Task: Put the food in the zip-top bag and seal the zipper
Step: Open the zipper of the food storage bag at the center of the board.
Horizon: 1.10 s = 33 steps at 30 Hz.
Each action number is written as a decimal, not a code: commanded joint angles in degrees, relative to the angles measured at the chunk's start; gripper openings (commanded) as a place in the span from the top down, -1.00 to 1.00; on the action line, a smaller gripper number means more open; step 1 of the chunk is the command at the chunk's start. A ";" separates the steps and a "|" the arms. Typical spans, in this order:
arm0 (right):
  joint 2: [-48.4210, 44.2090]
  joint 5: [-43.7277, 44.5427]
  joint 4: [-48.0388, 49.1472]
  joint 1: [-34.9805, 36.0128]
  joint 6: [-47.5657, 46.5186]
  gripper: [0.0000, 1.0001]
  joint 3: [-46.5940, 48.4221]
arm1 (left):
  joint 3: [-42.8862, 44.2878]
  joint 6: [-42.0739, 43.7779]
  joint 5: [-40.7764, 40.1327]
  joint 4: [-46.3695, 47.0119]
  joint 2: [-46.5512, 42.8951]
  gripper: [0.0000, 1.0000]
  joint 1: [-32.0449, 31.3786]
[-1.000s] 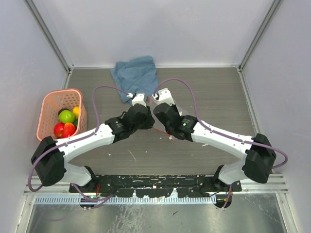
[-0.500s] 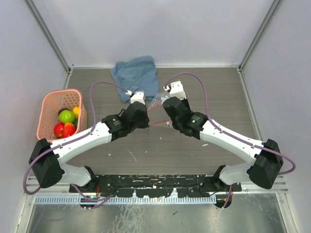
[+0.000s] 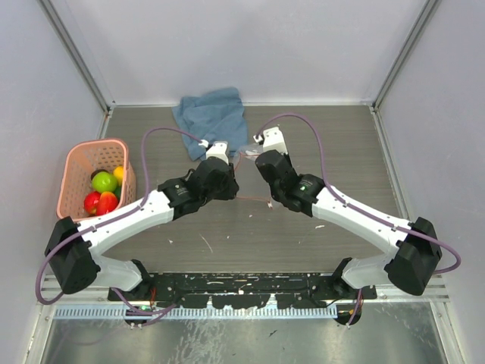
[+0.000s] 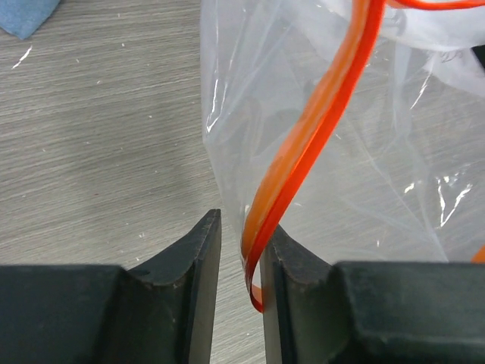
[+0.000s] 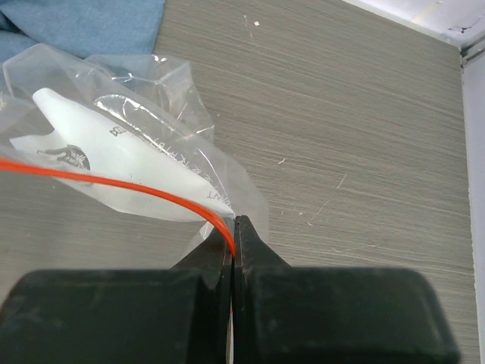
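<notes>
Bag [image 5: 114,144]: limp, slippery film; grip the stiffer zipper [image 4: 318,129].
Left jaws: slightly apart around zipper.
Right jaws: pinching zipper.

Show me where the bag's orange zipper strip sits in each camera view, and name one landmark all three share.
Top external: the zipper strip is a faint thin line near the middle, between the two arms.
Left wrist: a broad orange band curving from top right down into the left gripper.
Right wrist: a thin line from the left edge into the shut right gripper.
Shared landmark: the blue cloth, top left in both wrist views.
</notes>
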 commanded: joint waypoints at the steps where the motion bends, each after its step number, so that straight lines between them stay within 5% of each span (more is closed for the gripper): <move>1: -0.48 -2.43 2.15 -0.20 1.41 0.99 0.29 | 0.66 0.06 0.83 4.45 -0.54 0.41 0.19; 19: 1.67 -3.40 2.61 -0.19 3.58 0.99 0.34 | -3.37 -1.84 1.82 6.24 -11.48 -0.60 1.59; 33: 1.87 -2.76 4.24 -0.20 3.11 0.99 -0.88 | -1.84 3.83 -7.22 -16.23 -22.56 -0.99 13.83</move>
